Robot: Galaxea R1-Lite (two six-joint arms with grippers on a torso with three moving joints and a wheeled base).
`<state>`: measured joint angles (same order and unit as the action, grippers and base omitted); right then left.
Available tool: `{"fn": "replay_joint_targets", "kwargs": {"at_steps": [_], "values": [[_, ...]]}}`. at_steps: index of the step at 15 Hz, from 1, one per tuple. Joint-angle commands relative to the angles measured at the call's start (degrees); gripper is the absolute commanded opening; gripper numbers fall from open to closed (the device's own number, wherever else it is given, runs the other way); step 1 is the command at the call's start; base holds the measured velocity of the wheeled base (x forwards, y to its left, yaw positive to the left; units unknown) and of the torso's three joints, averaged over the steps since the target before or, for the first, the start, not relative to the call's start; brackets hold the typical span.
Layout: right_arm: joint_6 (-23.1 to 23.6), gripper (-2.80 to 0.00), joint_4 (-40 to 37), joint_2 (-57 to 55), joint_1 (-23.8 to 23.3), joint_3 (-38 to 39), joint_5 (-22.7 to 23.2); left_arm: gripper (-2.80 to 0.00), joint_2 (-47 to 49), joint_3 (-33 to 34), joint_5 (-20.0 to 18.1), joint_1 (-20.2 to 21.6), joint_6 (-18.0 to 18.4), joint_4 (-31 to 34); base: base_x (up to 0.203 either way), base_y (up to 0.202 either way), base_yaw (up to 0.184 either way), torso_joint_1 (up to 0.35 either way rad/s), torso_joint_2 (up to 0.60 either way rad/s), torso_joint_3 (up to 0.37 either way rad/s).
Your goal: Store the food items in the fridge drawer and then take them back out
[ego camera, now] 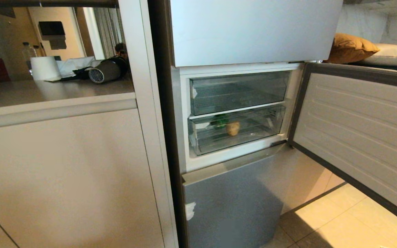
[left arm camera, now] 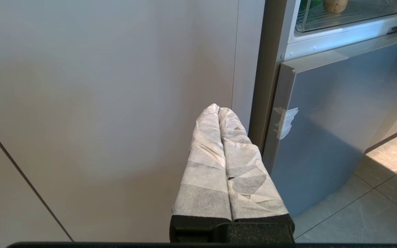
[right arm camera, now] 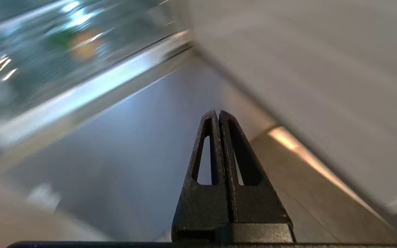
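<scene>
Head view: neither arm shows. The fridge's middle door point(ego camera: 360, 137) stands open; in the lower clear, ribbed drawer point(ego camera: 240, 137) a tan bun point(ego camera: 233, 128) sits beside a green pepper point(ego camera: 220, 120). A hair dryer point(ego camera: 106, 71) lies on the bench point(ego camera: 47, 93).

Left wrist view: the left gripper point(left arm camera: 218, 109), wrapped in white fabric, is closed and empty, low by the cabinet, well below the bun point(left arm camera: 335, 5).

Right wrist view: the black right gripper point(right arm camera: 218, 114) is closed, empty, below the blurred drawer.
</scene>
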<state>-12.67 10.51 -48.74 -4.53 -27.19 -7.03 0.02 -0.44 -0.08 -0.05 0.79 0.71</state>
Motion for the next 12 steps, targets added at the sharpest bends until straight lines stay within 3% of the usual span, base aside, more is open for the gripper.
{"fn": "replay_joint_targets", "kwargs": {"at_steps": [1,4,9,12], "values": [[-0.3,-2.8,2.3,-8.8,-5.0,-3.4,-0.4,-2.8,0.0,0.0,0.0,0.0,0.0,0.0,0.0,0.0,0.0,0.0,0.0,0.0],[0.2,-2.8,6.3,-14.4,-9.8,-6.5,-0.4,-2.8,0.0,0.0,0.0,0.0,0.0,0.0,0.0,0.0,0.0,0.0,0.0,0.0],[0.4,-2.8,9.5,-18.8,-12.7,-8.4,-0.5,-2.8,0.0,0.0,0.0,0.0,0.0,0.0,0.0,0.0,0.0,0.0,0.0,0.0],[0.3,-2.8,12.3,-22.3,-17.9,-9.8,-0.4,-2.8,0.0,0.0,0.0,0.0,0.0,0.0,0.0,0.0,0.0,0.0,0.0,0.0]]}}
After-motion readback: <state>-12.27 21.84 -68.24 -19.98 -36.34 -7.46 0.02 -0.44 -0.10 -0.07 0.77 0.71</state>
